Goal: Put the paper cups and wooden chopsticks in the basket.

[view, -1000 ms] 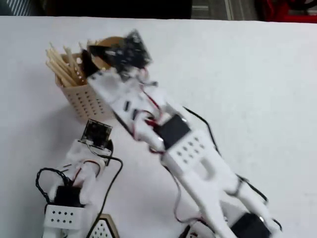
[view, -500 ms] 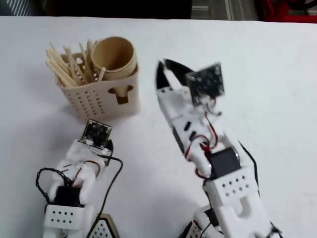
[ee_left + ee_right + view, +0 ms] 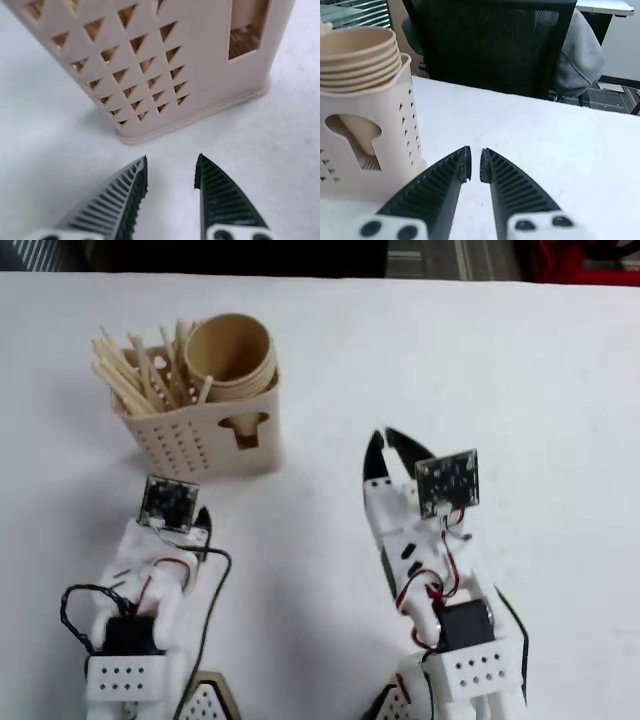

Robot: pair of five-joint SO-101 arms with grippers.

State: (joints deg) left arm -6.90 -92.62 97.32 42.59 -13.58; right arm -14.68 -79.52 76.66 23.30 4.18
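Standing upright in the basket (image 3: 205, 445) on the white worktop (image 3: 500, 360): stacked paper cups (image 3: 232, 350), touching a bundle of wooden chopsticks (image 3: 135, 370). Left pincer (image 3: 170, 165) spread and empty, tips just short of the basket's foot. Right pincer (image 3: 475, 152) parted by a narrow gap, empty, off to the basket's right side.

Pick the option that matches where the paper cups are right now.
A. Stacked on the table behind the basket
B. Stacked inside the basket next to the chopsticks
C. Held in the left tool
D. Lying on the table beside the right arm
B: the stacked paper cups stand inside the basket beside the wooden chopsticks, while the left tool and the right tool hold nothing.
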